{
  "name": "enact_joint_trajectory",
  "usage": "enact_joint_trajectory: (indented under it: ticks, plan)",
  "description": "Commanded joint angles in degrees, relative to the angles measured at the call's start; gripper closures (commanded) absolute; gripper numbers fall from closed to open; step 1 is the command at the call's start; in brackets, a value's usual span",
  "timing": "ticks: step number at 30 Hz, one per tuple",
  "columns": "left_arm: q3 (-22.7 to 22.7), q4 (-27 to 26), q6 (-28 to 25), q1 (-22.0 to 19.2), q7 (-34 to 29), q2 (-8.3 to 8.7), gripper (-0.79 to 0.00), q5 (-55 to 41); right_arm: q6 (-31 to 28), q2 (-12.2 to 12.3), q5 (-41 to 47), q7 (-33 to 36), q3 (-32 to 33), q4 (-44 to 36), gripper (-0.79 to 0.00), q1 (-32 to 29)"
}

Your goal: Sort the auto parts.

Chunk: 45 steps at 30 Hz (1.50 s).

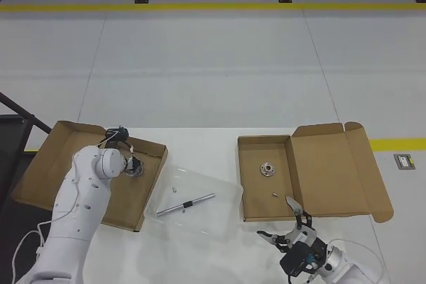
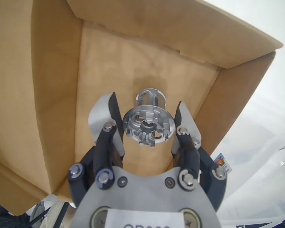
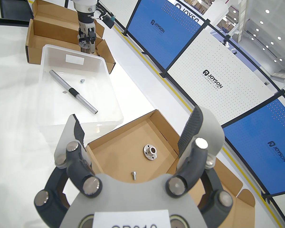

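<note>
The white table [image 1: 206, 248] bears a left box [image 1: 57, 163], clear tray [image 1: 213, 209], right box [image 1: 334, 177].

my left pincer [image 2: 146, 100] is grey and black; the part [image 2: 148, 126] is silver, the box [image 2: 57, 72] brown, the rod [image 3: 61, 81] silver with a black band.

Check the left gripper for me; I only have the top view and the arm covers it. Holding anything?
Observer: It's just letting go. The left gripper is opening around a silver flanged hub, inside the left box.
Operator: Speck beside the round flange in the right box?
Observer: A short headed pin, lying on its side.
Operator: In the clear bin, besides the rod?
Observer: A small bolt and a tiny grey chip.
</note>
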Motion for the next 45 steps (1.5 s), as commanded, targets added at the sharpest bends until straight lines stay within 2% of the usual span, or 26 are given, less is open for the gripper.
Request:
enact_joint_trajectory:
  ticks: [1,4,7,15,19,23,26,27,35,38,41,43,45]
  plan:
    - [-0.44,-2.19,0.15,0.87,-0.52,0.26,-0.785,0.32,0.00,0.00,0.00,0.00,0.00,0.00,-0.785,0.00]
    - [-1.83,-6.74,-0.05,2.55,-1.75,0.78,-0.785,0.05,0.00,0.00,0.00,0.00,0.00,0.00,-0.785,0.00]
    - [-3.78,-13.86,-0.85,5.44,-3.20,1.43,-0.785,-0.69,0.00,0.00,0.00,0.00,0.00,0.00,-0.785,0.00]
    - [-8.57,-46.12,-5.52,21.08,-8.71,3.14,-0.785,-3.32,0.00,0.00,0.00,0.00,0.00,0.00,-0.785,0.00]
    - [-7.45,-57.85,-12.26,27.42,-11.42,3.73,-0.785,-3.71,0.00,0.00,0.00,0.00,0.00,0.00,-0.785,0.00]
    - [-2.29,-64.46,-20.57,30.19,-13.75,4.20,-0.785,1.21,0.00,0.00,0.00,0.00,0.00,0.00,-0.785,0.00]
    - [3.06,-65.91,-27.03,30.84,-14.89,4.40,-0.785,6.48,0.00,0.00,0.00,0.00,0.00,0.00,-0.785,0.00]
    - [3.60,-65.86,-27.70,30.83,-15.02,4.42,-0.785,6.94,0.00,0.00,0.00,0.00,0.00,0.00,-0.785,0.00]
    - [3.60,-65.86,-27.70,30.83,-15.02,4.42,-0.785,6.94,0.00,0.00,0.00,0.00,0.00,0.00,-0.785,0.00]
    - [4.87,-62.05,-28.03,31.16,-12.72,4.46,-0.785,10.14,0.00,0.00,0.00,0.00,0.00,0.00,-0.785,0.00]
    - [7.90,-57.64,-29.72,28.98,-11.59,4.16,-0.785,11.00,0.00,0.00,0.00,0.00,0.00,0.00,-0.785,0.00]
    - [10.14,-54.36,-29.52,26.96,-11.10,3.74,-0.622,10.94,0.00,0.00,0.00,0.00,0.00,0.00,-0.785,0.00]
    - [12.66,-51.10,-29.81,24.50,-10.93,3.20,-0.619,10.26,0.00,0.00,0.00,0.00,0.00,0.00,-0.785,0.00]
